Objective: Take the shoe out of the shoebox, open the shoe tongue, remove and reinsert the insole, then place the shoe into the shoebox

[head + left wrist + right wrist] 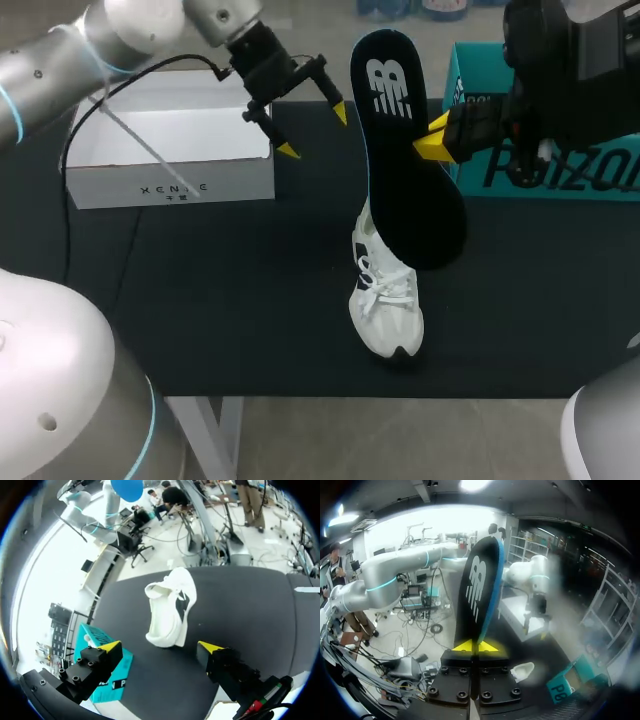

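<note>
A white laced shoe (386,300) rests on the black table with its toe toward the front edge. Above it hangs its black insole (405,150), upright, with my right gripper (438,137) shut on one long edge. The right wrist view shows the insole (479,587) rising from between the closed yellow tips of that gripper (475,646). My left gripper (314,131) hovers open and empty beside the insole, near the white shoebox (170,150). In the left wrist view the shoe (170,607) lies ahead of the spread tips of the left gripper (160,647), apart from them.
A teal box (545,165) stands at the back right behind my right arm and shows again beside the left gripper (102,680). The white shoebox sits open at the back left. Bare black table surrounds the shoe.
</note>
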### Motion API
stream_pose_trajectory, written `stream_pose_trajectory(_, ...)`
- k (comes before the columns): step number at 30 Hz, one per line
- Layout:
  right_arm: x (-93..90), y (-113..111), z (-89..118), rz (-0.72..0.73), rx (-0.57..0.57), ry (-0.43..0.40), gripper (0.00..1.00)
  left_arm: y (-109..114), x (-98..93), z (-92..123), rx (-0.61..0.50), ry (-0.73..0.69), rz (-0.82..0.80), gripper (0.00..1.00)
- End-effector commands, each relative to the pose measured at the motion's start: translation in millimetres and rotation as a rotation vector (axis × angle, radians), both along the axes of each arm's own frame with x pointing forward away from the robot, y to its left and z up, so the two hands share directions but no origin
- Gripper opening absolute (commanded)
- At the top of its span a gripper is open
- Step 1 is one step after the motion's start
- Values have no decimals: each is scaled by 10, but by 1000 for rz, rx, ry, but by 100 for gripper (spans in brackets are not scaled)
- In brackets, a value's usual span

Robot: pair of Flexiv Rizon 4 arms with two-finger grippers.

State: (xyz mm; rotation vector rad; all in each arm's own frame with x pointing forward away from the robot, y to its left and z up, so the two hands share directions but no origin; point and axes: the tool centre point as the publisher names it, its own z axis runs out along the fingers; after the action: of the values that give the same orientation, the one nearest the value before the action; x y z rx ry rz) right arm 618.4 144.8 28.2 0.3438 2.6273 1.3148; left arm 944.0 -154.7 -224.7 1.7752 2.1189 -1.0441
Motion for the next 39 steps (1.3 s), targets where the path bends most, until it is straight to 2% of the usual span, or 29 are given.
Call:
stream_pose_trajectory(1,22,19,8,2,-3,3,0,197,-54,-117,-851,122,249,100)
stream_pose_trajectory(20,22,19,8,2,-3,3,0,197,-54,-117,-851,122,249,100)
stream_pose_trajectory(25,22,19,8,2,-3,3,0,-55,-171,222,-748,-139,172,100)
stream_pose_trajectory(27,22,19,8,2,-3,3,0,-114,-241,288,-716,-210,168,100)
stream_pose_trajectory(31,22,19,8,2,-3,3,0,-266,-345,318,-710,-239,169,100)
stream_pose_trajectory(39,22,19,8,2,-3,3,0,-595,-492,328,-768,-272,197,100)
